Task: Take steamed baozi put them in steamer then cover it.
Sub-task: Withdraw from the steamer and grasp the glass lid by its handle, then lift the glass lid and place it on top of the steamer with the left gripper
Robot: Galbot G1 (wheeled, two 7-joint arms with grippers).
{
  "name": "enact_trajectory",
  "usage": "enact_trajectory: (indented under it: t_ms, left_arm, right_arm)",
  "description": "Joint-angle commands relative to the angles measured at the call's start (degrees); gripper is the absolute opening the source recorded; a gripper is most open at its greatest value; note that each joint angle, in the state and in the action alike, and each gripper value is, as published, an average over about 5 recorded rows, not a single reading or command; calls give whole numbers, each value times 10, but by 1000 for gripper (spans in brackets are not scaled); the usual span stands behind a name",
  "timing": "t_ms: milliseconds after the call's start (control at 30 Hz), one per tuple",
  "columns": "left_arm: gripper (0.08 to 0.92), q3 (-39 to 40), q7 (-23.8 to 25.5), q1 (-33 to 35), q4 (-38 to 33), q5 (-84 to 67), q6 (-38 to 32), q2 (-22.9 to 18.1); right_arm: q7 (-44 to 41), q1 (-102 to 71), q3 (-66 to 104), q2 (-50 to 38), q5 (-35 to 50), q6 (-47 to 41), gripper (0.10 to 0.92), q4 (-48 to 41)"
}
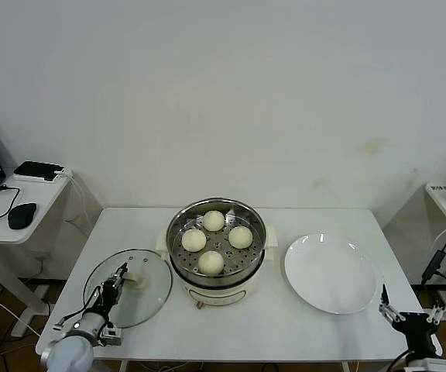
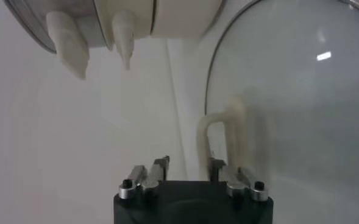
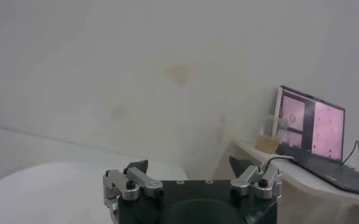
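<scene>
The white bench (image 1: 285, 318) carried everything. At its middle stood the steamer (image 1: 217, 249), its steel basket on the cream pot base, uncovered. To the robot's right of it lay a white plate (image 1: 331, 273), bare. To the robot's left of the steamer the cover (image 1: 128, 287) lay flat on the bench, its cream handle (image 2: 220, 137) upward. Four steamed baozi (image 1: 214, 221) sat in the basket, apart from one another. The left end effector (image 1: 114, 285) was over the cover at its handle; its fingers (image 2: 161, 165) stood apart on either side of the handle, not clamped on it. The right end effector (image 1: 411, 316) hung near the bench's front right corner, beside the plate, spread open and holding nothing.
</scene>
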Motion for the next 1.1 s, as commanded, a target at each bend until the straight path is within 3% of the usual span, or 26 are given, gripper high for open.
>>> enact_trajectory:
  t_ms: [33,233,633,867,1100]
  left_arm:
    - [256,-3,-8,4,0,-5,-3,-2]
    - [137,-16,-33,28,-28,-25,-4,-5]
    - [135,-67,-58,110,-171,-77,75,-36]
    - [135,-113,-35,124,-229,-41,115,-51]
    - [135,-167,19,122,-268,-41,140,-25]
  right_arm:
    - [1,-1,-1,-1,3,1,823,5]
    - [0,-2,-4,-3,2,1,823,9]
    - [-1,5,-18,-6,-5,0,823,7]
    - [-2,7,-29,-13,-11,0,823,5]
    - [-3,7,-36,-21,-17,-2,823,7]
